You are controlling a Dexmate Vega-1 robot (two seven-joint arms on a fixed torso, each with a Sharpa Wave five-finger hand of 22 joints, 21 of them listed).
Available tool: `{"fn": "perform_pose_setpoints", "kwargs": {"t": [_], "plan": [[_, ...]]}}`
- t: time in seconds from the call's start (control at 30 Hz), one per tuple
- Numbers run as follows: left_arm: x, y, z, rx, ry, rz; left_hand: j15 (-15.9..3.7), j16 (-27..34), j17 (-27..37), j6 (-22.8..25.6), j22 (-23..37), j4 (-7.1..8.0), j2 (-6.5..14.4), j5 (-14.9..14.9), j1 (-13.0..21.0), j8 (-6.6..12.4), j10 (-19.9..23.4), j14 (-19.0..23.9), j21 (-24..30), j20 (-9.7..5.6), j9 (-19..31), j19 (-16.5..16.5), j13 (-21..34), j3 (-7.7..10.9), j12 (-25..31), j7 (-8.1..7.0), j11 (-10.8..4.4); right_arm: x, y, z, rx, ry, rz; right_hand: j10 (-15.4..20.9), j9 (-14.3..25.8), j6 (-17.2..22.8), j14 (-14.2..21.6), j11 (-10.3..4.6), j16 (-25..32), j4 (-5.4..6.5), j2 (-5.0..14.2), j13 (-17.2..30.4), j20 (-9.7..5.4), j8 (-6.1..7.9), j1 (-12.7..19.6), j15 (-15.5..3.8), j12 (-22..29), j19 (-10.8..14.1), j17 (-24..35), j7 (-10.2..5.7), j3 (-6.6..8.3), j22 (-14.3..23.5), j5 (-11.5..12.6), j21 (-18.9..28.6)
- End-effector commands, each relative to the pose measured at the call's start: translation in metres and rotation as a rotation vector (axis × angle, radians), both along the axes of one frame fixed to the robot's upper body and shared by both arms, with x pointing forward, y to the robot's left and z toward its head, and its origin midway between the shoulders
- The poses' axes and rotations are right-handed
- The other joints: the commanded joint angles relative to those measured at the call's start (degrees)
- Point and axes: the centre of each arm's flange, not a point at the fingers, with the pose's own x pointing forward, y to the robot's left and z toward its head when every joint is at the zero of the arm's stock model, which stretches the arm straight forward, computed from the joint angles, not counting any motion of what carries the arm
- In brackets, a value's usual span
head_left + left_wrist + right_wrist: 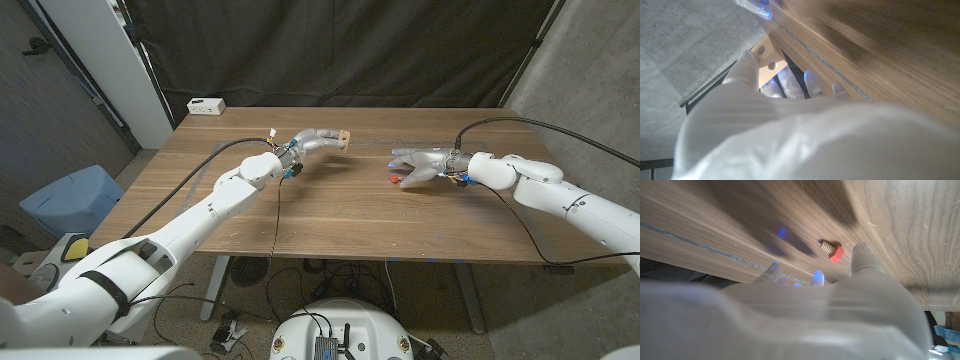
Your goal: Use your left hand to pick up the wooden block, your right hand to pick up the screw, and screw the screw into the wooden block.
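Both hands are busy: the left hand (318, 140) grips the wooden block (342, 138) above the table (330, 215); the right hand (420, 165), fingers apart, hovers over the red-headed screw (832, 250).

Between your left hand (312, 141), which holds the wooden block (343, 138) raised at about 11 o'clock, and your right hand (420, 166) at 1 o'clock, bare wooden table (330, 215) lies open, so either hand can cross toward the other unhindered. The screw (832, 250) lies on the wood just beside your right hand's fingertips (816, 276), apart from them, open on its far side. A white box (206, 105) sits at the far corner near 10 o'clock, well apart from both hands.
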Motion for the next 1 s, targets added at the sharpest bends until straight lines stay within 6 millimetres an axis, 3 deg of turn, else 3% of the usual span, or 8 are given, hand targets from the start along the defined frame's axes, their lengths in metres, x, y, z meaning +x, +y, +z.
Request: {"fn": "perform_pose_setpoints", "kwargs": {"t": [0.03, 1.0], "plan": [[-0.0003, -0.0024, -0.0003, 0.003, 0.008, -0.006, -1.74, 0.28, 0.09, 0.58, 0.05, 0.05, 0.70, 0.36, -0.06, 0.49, -0.18, -0.17, 0.28, 0.53, 0.10, -0.15, 0.03, -0.10, 0.29, 0.10, 0.05, 0.0019, 0.0034, -0.0041, -0.001, -0.012, 0.012, 0.50, 0.35, 1.57, 0.38, -0.12, 0.30, 0.04, -0.15, 0.24, -0.05, 0.68, 0.52, -0.20, 0.44, 0.85, 0.32, 0.01, 0.41, 0.23, 0.34, 0.12], [0.0042, -0.0025, -0.0018, 0.011, 0.026, -0.017, -1.65, 0.33, 0.05, 0.93, 0.06, -0.01, 1.27, 0.56, 0.12, 0.53, -0.29, -0.08, 0.29, 0.56, 0.12, 0.00, 0.03, -0.23, 0.40, 0.11, 0.05, 0.0118, 0.0073, -0.0047, -0.009, -0.008, 0.011, 2.51, 1.07, 7.20, 1.82, -0.51, 0.40, 0.05, 0.52, 0.26, -0.36, 3.03, 2.35, -0.86, 0.76, 2.69, 0.32, -0.04, 1.09, 0.25, 1.08, 0.26]]}}
